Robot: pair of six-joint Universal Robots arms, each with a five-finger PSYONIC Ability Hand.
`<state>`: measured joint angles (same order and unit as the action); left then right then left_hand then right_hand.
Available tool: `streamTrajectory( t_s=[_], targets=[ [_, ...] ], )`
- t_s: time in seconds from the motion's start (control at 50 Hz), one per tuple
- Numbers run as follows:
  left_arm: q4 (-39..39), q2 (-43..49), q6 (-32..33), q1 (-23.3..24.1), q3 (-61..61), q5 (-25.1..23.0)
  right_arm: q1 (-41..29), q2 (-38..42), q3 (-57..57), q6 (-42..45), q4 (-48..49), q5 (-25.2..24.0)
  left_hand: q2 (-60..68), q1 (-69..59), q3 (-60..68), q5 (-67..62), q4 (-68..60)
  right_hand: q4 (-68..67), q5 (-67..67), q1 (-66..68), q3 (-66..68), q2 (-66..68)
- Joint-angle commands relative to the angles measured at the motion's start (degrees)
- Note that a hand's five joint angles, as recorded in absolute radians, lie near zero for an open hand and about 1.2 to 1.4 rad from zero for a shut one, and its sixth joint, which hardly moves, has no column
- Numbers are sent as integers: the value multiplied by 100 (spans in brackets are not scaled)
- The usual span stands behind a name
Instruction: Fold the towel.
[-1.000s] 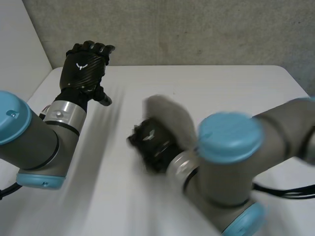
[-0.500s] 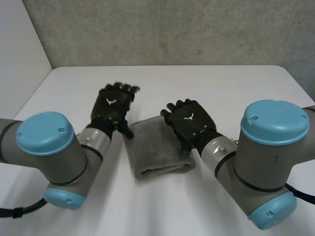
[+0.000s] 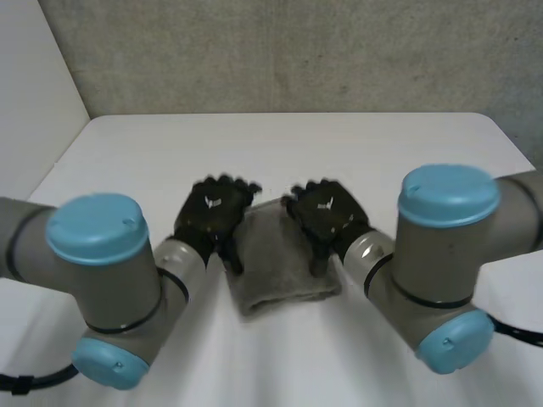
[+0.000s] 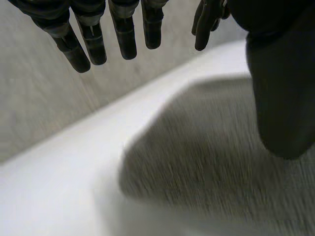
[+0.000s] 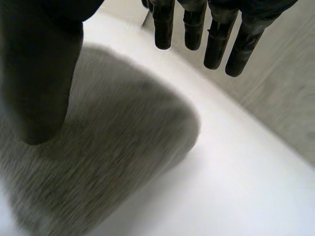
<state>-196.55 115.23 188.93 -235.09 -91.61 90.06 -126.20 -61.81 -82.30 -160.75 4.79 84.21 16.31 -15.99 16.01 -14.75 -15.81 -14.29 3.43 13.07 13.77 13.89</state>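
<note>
1. Work piece. The grey towel [image 3: 280, 264] lies on the white table [image 3: 382, 153], near the middle of it and between my two hands. It is folded into a thick, roughly square pad. Its sides are all about equally long. The near end is rounded and bulky.

2. Left hand. My left hand [image 3: 212, 219] is at the towel's left edge, towards the far corner. In the left wrist view the fingers [image 4: 125, 34] are straight, spread from one another, and point out past the cloth towards the wall. The thumb [image 4: 280, 98] stands well apart from them, with its tip over the towel's surface. Contact between the thumb tip and the cloth cannot be confirmed. No cloth is pinched or enclosed.

3. Right hand. My right hand [image 3: 329, 212] mirrors the left, at the towel's right edge and towards the far corner. In the right wrist view the fingers [image 5: 216, 39] are straight and separated, above the bare table just beyond the towel's rounded corner. The thumb [image 5: 42, 73] is held away from the fingers, over the cloth. This hand also grips nothing.

4. Arms. My left arm [image 3: 102, 271] and right arm [image 3: 441, 246] flank the towel on the near side of the table.
</note>
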Motion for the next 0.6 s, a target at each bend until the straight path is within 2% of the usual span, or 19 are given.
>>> streamTrajectory(
  t_s=[0.02,0.06,0.12,0.16,0.18,0.2,0.24,0.3,0.42,0.46,0.6],
  targets=[
    [248,-1000,-40,-54,406,20,105,-1220,-181,-466,110,25,-408,376,-378,1251,358,429,-343,-307,-377,-389],
    [336,-1211,-49,-55,503,64,349,-1788,-260,-859,259,253,-408,376,-378,1251,358,429,-343,-307,-377,-389],
    [416,-1642,-49,-72,652,344,500,-2011,-278,-975,330,403,-374,343,-345,1218,324,429,-343,-307,-377,-389],
    [451,-1835,-49,-107,723,528,632,-2308,-269,-1046,426,736,-374,343,-344,1218,324,429,-343,-307,-377,-389],
    [486,-1985,-58,-168,810,747,632,-2309,-269,-1046,427,737,-374,343,-344,1218,324,429,-343,-307,-377,-389],
    [486,-1987,-58,-169,811,750,658,-2370,-200,-1037,392,868,-374,343,-344,1218,324,429,-343,-307,-377,-389],
    [600,-2188,-67,-318,916,1213,676,-2389,-137,-1019,339,1010,-340,309,-311,1184,291,429,-343,-307,-377,-389],
    [880,-2215,-75,-345,1022,1408,676,-2327,12,-975,137,1238,-374,343,-344,1218,324,429,-343,-307,-377,-389],
    [1409,-2171,-93,-318,1215,1400,702,-2231,240,-923,-407,1335,-374,343,-344,1218,324,429,-343,-307,-377,-389],
    [1698,-2119,-224,-344,1321,1365,702,-2178,276,-923,-443,1344,-374,343,-344,1218,324,429,-343,-307,-377,-389],
    [1936,-2031,-585,-397,1417,1154,764,-2160,241,-949,-435,1309,-357,326,-328,1201,307,429,-343,-307,-377,-389]
  ],
)
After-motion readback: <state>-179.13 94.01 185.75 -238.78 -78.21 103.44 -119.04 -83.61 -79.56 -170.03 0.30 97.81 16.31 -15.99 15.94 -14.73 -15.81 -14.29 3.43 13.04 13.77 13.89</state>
